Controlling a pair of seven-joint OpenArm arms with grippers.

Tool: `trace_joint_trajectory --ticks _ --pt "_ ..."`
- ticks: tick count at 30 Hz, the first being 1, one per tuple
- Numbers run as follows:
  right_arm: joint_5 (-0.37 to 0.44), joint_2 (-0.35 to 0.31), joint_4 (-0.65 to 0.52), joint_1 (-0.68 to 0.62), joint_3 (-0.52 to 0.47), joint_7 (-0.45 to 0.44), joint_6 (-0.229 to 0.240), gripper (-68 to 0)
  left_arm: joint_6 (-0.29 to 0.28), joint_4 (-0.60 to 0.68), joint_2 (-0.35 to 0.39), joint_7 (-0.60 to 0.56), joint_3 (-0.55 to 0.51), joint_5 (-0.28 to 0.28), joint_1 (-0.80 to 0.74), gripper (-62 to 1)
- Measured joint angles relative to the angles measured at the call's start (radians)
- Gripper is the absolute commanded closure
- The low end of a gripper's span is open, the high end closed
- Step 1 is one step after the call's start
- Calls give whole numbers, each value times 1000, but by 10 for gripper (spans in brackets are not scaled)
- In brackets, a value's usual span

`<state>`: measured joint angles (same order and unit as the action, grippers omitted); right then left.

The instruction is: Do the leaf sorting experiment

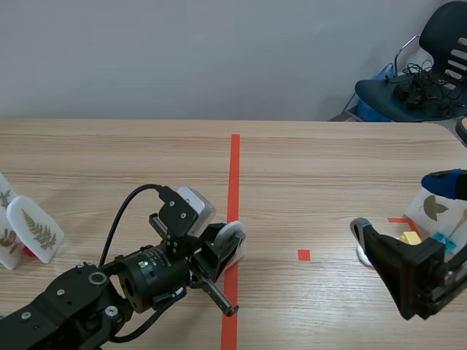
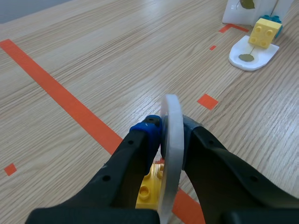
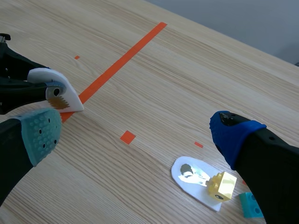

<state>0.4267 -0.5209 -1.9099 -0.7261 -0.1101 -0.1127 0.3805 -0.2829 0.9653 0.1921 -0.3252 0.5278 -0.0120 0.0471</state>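
Leaf card (image 2: 171, 109) pinched edge-on inside left end effector (image 2: 171, 130) — yellow brick (image 2: 148, 187) beneath.

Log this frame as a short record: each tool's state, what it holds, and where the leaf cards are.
Left tool: shut on white leaf card, held on edge at the orange tape line
Right tool: open, holding nothing
Flat leaf card: lies on the table ahead of the right tool, yellow brick at its end, teal brick beside
Fern cards: standing at the table's left side, apart from both tools
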Motion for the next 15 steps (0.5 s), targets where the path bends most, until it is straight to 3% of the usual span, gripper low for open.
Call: trace_joint_trajectory --ticks 3,6,8,11,15 --pt "0 0 0 0 0 2 0 -679 -2 77 19 111 -8 -31 -18 -51" --pt "0 0 0 0 0 2 0 -679 -2 239 74 154 -50 -119 -106 -51" --pt "0 0 0 0 0 2 0 -679 -2 364 112 181 -113 -135 -184 -51" --pt "0 0 0 0 0 2 0 -679 0 513 136 203 -241 -203 -304 -51" --pt "0 0 0 0 0 1 0 -679 2 595 135 202 -395 -294 -448 -51"
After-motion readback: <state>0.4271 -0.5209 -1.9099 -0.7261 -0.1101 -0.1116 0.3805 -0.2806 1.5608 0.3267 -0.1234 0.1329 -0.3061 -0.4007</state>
